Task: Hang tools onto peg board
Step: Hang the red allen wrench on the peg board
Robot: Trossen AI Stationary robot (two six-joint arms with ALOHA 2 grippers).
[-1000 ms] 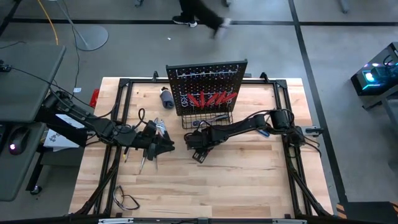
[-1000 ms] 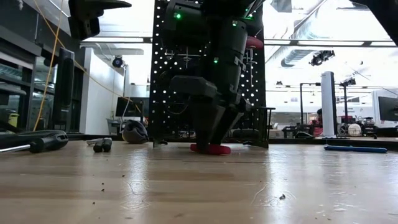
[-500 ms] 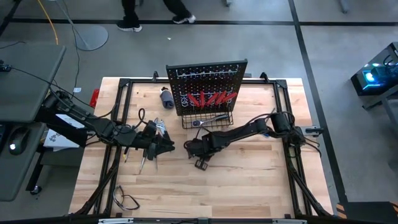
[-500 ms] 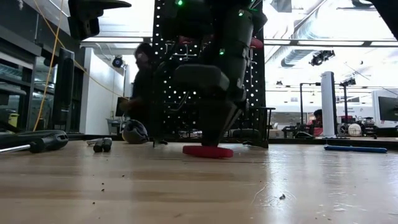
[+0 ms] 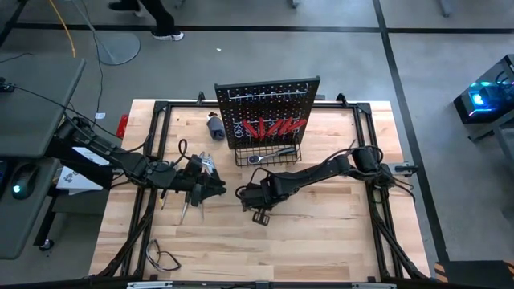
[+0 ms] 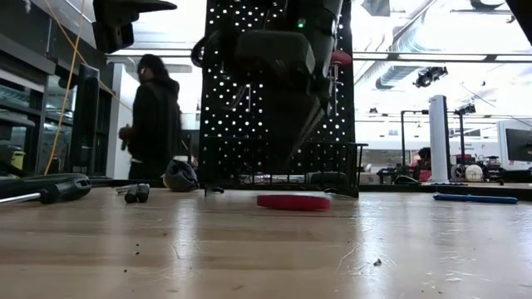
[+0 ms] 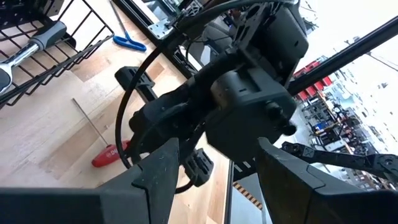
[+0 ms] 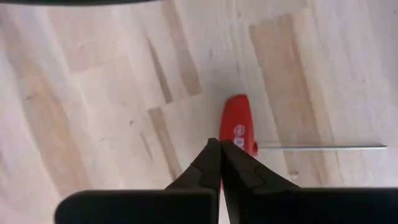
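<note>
High view: the right gripper [image 5: 254,195] hangs over the middle of the tabletop [image 5: 321,233], in front of the peg board [image 5: 267,111] and its wire basket [image 5: 269,152]. The left gripper [image 5: 214,189] sits well to the left, beside loose tools [image 5: 185,210]; its finger state cannot be told here.

Low view: a red-handled screwdriver [image 6: 293,202] lies flat on the tabletop, with the right arm's dark body above it and clear of it. A person [image 6: 152,120] stands in the room behind.

Left wrist view: the left gripper [image 7: 214,165] has its fingers spread apart, holding nothing. Beyond them the right arm hangs over the red-handled screwdriver [image 7: 112,154], whose thin shaft points toward the wire basket [image 7: 56,53].

Right wrist view: the right gripper [image 8: 220,155] is closed, fingertips pressed together and empty. The red handle [image 8: 237,127] lies on the wood directly below the tips, its shaft running off to one side.
</note>
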